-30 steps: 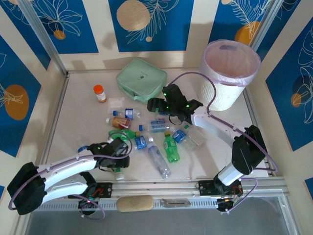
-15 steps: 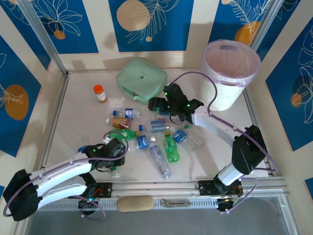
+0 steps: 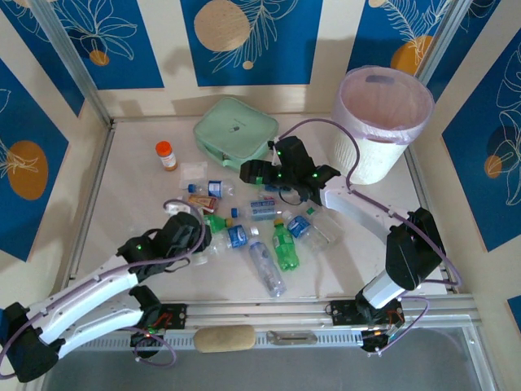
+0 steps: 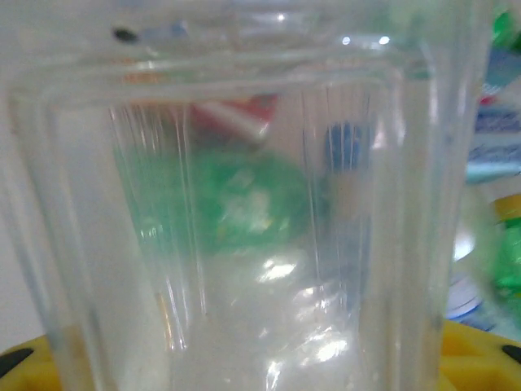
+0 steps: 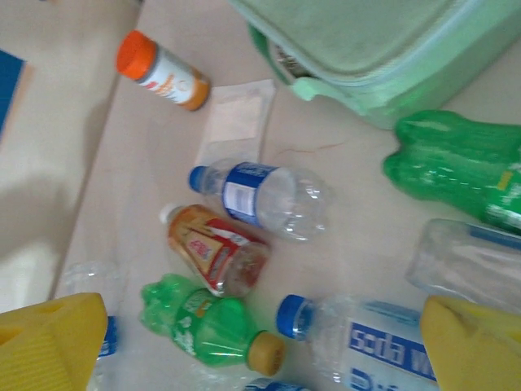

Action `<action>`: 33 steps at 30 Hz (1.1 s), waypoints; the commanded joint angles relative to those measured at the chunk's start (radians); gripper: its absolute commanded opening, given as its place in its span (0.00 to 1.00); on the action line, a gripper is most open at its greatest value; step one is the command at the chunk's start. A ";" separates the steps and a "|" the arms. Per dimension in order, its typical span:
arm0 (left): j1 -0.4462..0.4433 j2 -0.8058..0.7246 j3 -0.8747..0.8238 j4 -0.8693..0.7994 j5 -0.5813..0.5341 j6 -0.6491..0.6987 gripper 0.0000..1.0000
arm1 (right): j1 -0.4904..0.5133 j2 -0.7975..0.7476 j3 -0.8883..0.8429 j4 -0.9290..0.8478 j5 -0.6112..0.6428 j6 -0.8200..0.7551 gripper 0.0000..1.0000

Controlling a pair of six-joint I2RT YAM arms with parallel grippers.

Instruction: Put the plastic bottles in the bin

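**Progress: early stage.** As far as the overhead angle allows, the bin (image 3: 381,155) shows bare liner and no bottle inside. About ten plastic bottles (image 3: 285,248) lie loose on the table (image 3: 130,204).

**Left fingers** (image 4: 480,358): a clear bottle (image 4: 244,228) sits directly between them, close against the wrist camera. That view is blurred, so the grip is judged rather than confirmed: the fingers appear stopped about half open around the bottle body. The bin stands well apart from these fingers, far ahead and to their right.

**Right fingers** (image 5: 49,342): spread wide, holding nothing, above the pile.
- Between them: a blue-capped soda bottle (image 5: 366,342) and a green bottle (image 5: 199,326).
- Ahead of them: a blue-labelled bottle (image 5: 264,195) and a brown, red-labelled bottle (image 5: 216,252).
- Further ahead: an orange-capped pill bottle (image 5: 159,69) and a mint-green pouch (image 5: 383,57). Neither belongs in the bin.

**Remaining:** carry the clear bottle to the bin, then collect every other bottle on the table.
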 commanded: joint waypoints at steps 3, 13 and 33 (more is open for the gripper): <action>0.022 0.081 0.049 0.289 0.031 0.138 0.36 | -0.008 -0.035 -0.025 0.096 -0.142 0.034 0.99; 0.050 0.271 0.136 0.528 0.276 0.257 0.34 | -0.009 -0.048 -0.050 0.172 -0.240 0.035 0.93; 0.150 0.395 0.188 0.700 0.527 0.176 0.35 | -0.005 -0.044 -0.107 0.285 -0.332 0.051 0.81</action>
